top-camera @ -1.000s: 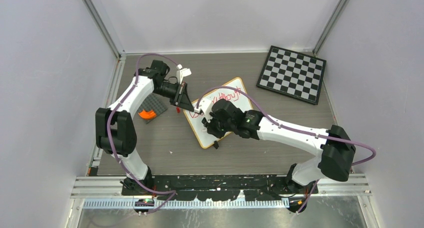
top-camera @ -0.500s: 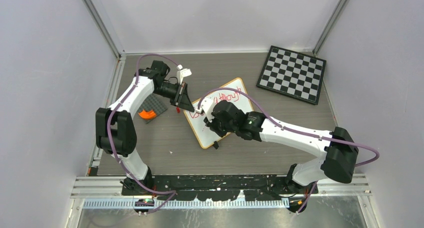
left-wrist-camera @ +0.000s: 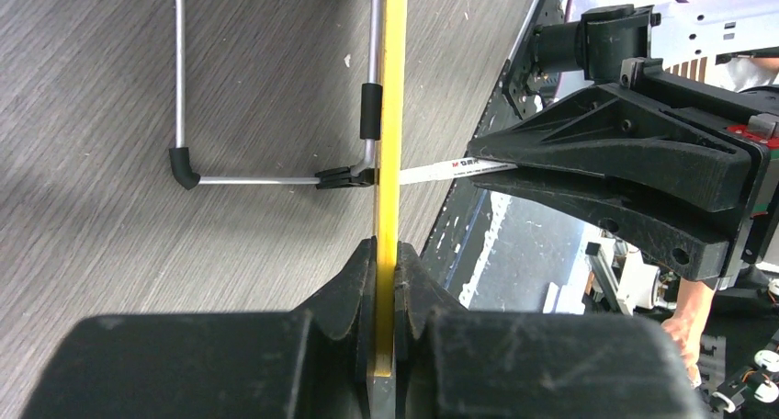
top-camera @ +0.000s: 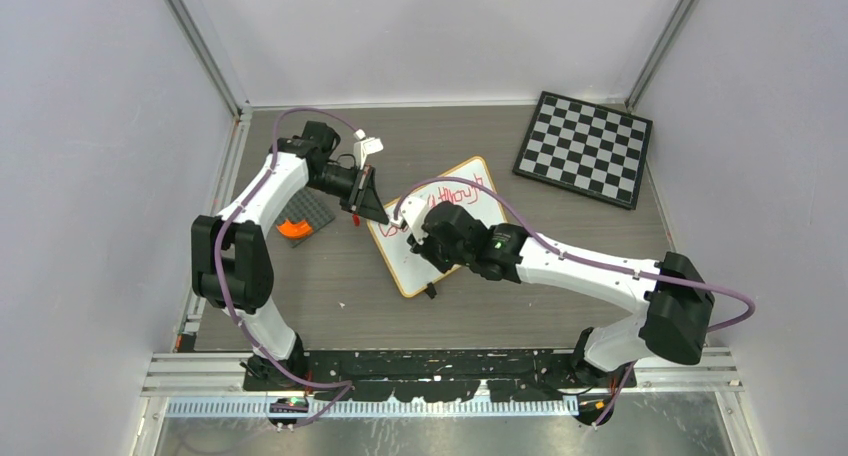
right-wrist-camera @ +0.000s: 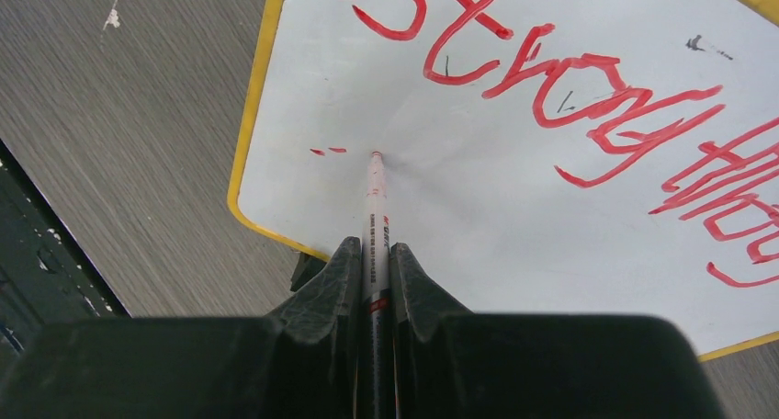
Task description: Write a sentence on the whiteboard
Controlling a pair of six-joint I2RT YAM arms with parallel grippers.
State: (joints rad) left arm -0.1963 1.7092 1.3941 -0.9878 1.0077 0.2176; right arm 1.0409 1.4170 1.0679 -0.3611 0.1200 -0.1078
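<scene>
The whiteboard (top-camera: 476,200) lies tilted mid-table, white with a yellow rim. My left gripper (left-wrist-camera: 386,250) is shut on its rim (left-wrist-camera: 393,107), seen edge-on, with the board's wire stand (left-wrist-camera: 276,179) beside it. My right gripper (right-wrist-camera: 375,250) is shut on a white marker (right-wrist-camera: 375,208), whose red tip touches the board (right-wrist-camera: 478,217) near its lower left corner. The sentence (right-wrist-camera: 551,84) is red handwriting reading "Strong" and then part of a second word, above the tip. Two small red marks (right-wrist-camera: 327,150) sit left of the tip. From above, the right gripper (top-camera: 426,242) covers the board's middle.
A black-and-white checkered board (top-camera: 585,148) lies at the back right. An orange piece on a dark grey pad (top-camera: 301,221) sits left of the whiteboard, under the left arm. Grey walls close in on both sides and the back.
The right gripper and its marker have shifted slightly to the left over the board. The left arm has stayed still on the rim.
</scene>
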